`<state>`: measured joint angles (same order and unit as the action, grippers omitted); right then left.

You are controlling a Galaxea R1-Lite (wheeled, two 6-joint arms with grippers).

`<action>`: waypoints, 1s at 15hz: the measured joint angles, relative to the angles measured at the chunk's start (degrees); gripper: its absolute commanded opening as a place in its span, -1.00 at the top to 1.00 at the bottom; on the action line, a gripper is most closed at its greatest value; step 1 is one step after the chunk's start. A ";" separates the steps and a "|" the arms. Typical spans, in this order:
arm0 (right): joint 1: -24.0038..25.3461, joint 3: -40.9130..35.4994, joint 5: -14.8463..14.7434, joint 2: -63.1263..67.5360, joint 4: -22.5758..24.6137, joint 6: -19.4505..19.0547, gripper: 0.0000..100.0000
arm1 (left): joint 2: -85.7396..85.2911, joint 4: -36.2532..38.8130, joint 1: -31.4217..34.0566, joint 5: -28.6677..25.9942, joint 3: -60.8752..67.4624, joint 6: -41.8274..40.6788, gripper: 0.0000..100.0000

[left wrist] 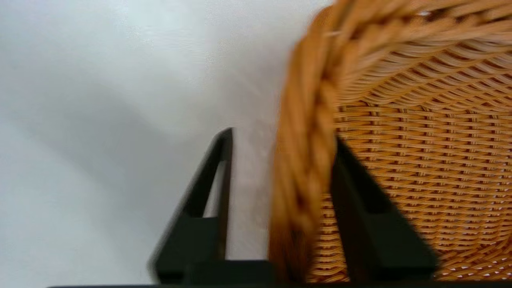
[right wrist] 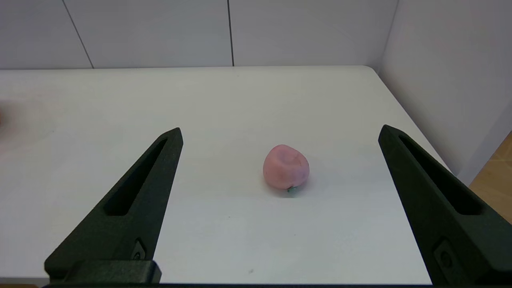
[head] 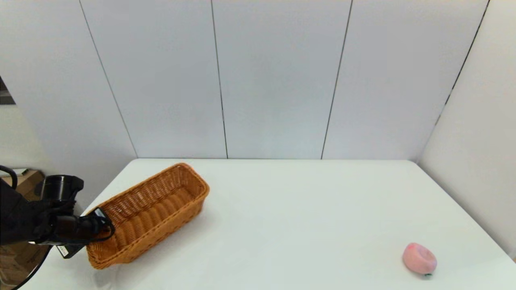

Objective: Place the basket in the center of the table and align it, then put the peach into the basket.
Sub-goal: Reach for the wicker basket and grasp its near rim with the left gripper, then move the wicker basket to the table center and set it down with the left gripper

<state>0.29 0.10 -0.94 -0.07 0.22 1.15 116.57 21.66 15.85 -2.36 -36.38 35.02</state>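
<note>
The first step is in hand: the basket (head: 151, 213) is lying at the bench's (head: 290, 225) far left, set askew, with one short end at the near-left edge, and it is not yet centred or squared. The left gripper (left wrist: 280, 160) is placed over that near short end, its fingers (left wrist: 218, 176) straddling the braided rim, one outside against the bench side and one inside the weave; the fingers are narrowed about the rim, though a gap is seen between the outer finger and the wicker, so a firm clamp cannot be confirmed. The next move is judged to call for closing fully on the rim, then drawing the basket toward the bench's middle while turning it so that its long sides run parallel to the bench edge. The peach (head: 419, 258) is resting on the bench near the front right corner, well apart from the basket. The right gripper (right wrist: 280, 132) is held before the peach with fingers spread wide and nothing between them. No brand, label or legible writing is made out.
</note>
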 measured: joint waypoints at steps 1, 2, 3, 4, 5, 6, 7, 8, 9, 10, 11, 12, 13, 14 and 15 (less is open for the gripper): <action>0.00 0.00 0.01 0.00 0.00 0.00 -1.00 | -0.09 0.02 0.02 -0.05 0.02 0.04 1.00; 0.00 0.00 0.01 0.00 0.00 0.00 -1.00 | -0.17 0.00 0.00 -0.05 0.05 0.04 1.00; 0.00 0.00 0.01 0.00 0.00 0.00 -1.00 | -0.24 0.00 0.02 -0.02 0.09 0.01 1.00; 0.01 0.00 0.00 0.00 0.00 -0.02 -1.00 | -0.30 -0.02 0.02 -0.02 0.09 0.06 1.00; 0.00 0.00 0.01 0.00 0.00 0.00 -1.00 | -0.50 -0.06 0.02 -0.05 0.09 0.09 1.00; 0.00 0.00 0.01 0.00 0.00 0.00 -1.00 | -0.91 -0.15 -0.02 -0.13 0.11 0.12 1.00; 0.00 0.00 0.01 0.00 0.02 0.00 -1.00 | -1.46 -0.17 -0.22 -0.33 0.11 0.23 1.00; 0.00 0.00 0.01 0.00 0.00 -0.02 -1.00 | -2.34 -0.22 -0.50 -0.72 0.05 0.34 1.00; 0.00 0.00 0.01 0.00 0.00 0.00 -1.00 | -3.52 -0.22 -0.89 -1.05 -0.06 0.50 1.00; 0.00 0.00 0.01 0.00 0.02 0.00 -1.00 | -5.07 -0.22 -1.57 -1.24 -0.15 0.98 1.00; 0.00 0.00 0.04 0.00 0.02 -0.02 -1.00 | -6.60 -0.28 -2.40 -1.33 -0.26 1.39 1.00; 0.00 0.00 0.00 0.00 0.02 0.00 -1.00 | -8.27 -0.37 -3.34 -1.40 -0.33 1.61 1.00; 0.00 0.00 0.01 0.00 0.02 0.00 -1.00 | -9.76 -0.37 -4.30 -1.40 -0.33 1.79 1.00; 0.00 0.00 0.01 0.00 0.02 0.00 -1.00 | -11.19 -0.39 -5.46 -1.43 -0.33 2.16 1.00; -0.02 0.00 0.06 0.00 0.02 0.00 -1.00 | -12.70 -0.41 -7.06 -1.57 -0.35 2.71 1.00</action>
<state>0.27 0.10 -0.88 -0.07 0.24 1.15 103.86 21.25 8.79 -3.94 -36.73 37.73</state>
